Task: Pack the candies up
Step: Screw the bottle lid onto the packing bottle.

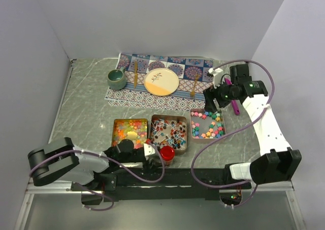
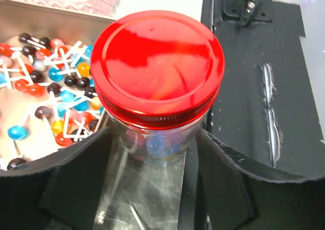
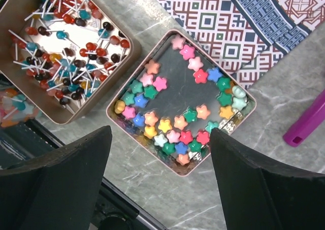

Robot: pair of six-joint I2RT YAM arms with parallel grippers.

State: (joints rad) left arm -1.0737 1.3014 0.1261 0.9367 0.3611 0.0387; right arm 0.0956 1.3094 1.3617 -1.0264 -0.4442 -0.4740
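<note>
Left wrist, glossy red lid (image 2: pixel 157 62) on jar (image 2: pixel 122 154), candies (image 2: pixel 155 144) inside

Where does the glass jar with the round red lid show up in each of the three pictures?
Top external: the glass jar with the round red lid stands at the near table edge.
Left wrist: the jar fills the centre, between the fingers of the left gripper.
Right wrist: partly in view at the left edge.
Shared landmark: the metal tray of lollipops, in all three.
</note>
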